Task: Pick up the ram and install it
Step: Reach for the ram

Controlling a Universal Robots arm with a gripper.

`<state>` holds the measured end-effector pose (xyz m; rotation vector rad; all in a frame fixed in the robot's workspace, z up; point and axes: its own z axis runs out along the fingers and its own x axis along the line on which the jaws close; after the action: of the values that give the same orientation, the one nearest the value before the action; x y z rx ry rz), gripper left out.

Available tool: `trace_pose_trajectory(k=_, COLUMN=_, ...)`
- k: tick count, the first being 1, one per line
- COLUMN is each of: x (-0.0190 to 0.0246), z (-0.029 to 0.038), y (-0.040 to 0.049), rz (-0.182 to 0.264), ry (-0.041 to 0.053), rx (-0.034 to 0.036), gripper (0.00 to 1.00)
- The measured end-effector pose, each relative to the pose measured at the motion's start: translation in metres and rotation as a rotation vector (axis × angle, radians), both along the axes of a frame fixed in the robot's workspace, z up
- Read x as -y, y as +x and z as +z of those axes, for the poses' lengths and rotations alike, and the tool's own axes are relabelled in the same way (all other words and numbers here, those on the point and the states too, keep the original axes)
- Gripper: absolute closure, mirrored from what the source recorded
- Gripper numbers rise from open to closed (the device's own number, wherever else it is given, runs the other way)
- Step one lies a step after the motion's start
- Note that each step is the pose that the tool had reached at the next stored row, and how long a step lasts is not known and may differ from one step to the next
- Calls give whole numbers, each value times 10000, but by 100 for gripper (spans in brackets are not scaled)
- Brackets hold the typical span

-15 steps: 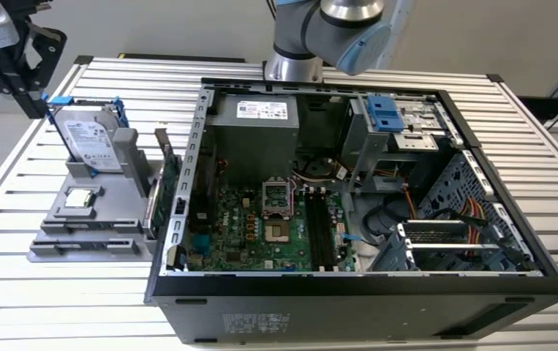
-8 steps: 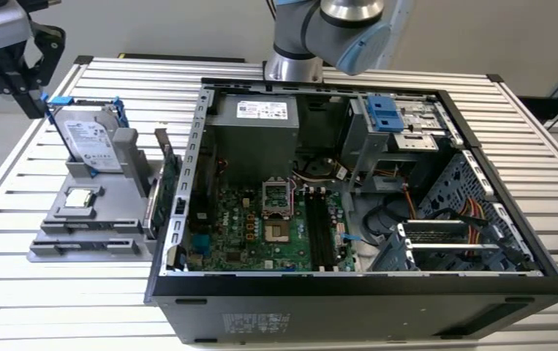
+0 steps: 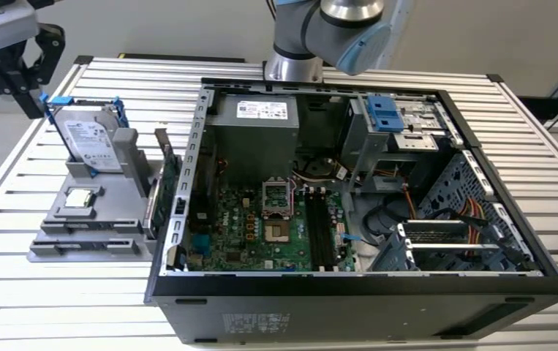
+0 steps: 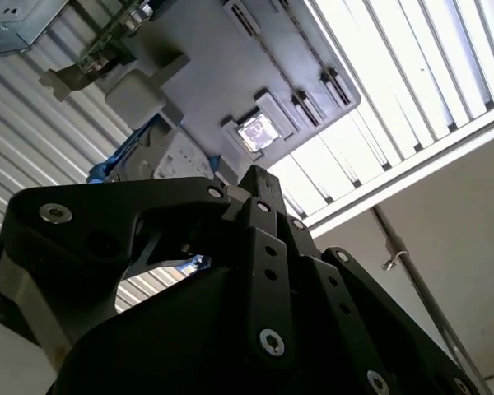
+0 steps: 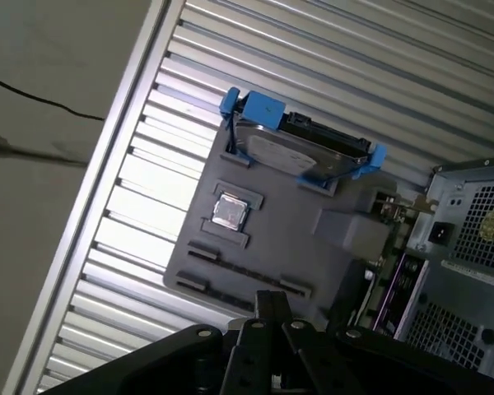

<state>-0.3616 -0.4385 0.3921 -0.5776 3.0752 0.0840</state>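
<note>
Bright, even room light; soft shadows.
Glare bleaches the slatted table (image 4: 412,90) in the second wrist view, a paler sheen lies on it in the first wrist view, and the computer case (image 3: 357,285) holds dimmer shadow inside.

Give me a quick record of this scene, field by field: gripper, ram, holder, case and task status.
gripper: by the hard drive, at the exterior view's left
ram: on edge in the holder, close beside the case
holder: gray, on the table, hard drive upright in it
case: open, motherboard showing
status: ram not yet picked up
</note>
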Motion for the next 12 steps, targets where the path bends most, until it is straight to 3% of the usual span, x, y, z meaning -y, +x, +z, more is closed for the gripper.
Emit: trace_pose_trajectory(k=12, x=0, z=0, y=0, rz=1115, ry=0, rx=0, gripper=100)
